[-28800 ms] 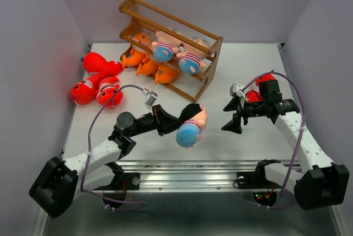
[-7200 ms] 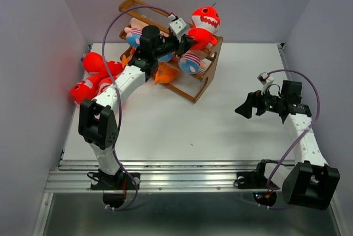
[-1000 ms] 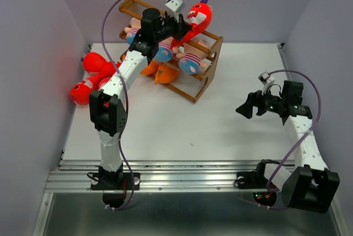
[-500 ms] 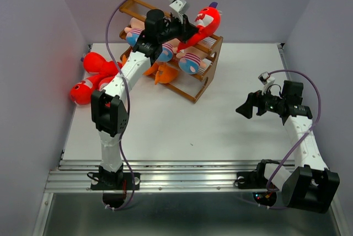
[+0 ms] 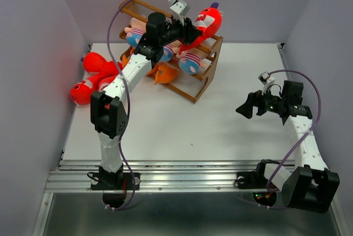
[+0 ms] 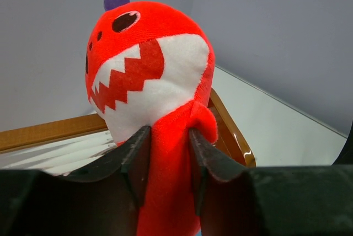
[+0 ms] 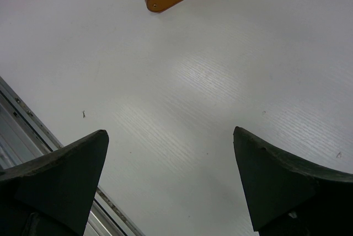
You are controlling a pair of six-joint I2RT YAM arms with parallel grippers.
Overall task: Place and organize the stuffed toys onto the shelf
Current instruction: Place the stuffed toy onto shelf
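The left gripper [image 6: 168, 137] pinches a red shark [image 6: 149, 76] by its lower body, upright above the right end of the shelf [image 5: 209, 70]. Striped dolls [image 5: 190, 62] and orange fish [image 5: 161, 74] fill its tiers. More red sharks [image 5: 91, 79] lie on the table [image 5: 220, 137] to its left. The right gripper [image 7: 171, 159] hangs spread wide over the table, well apart from the shelf.

Open table [image 5: 231, 137] right of the crowded shelf [image 5: 208, 76]

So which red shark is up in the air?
The toothy red shark pinched in the left hand; the other red sharks lie on the table.
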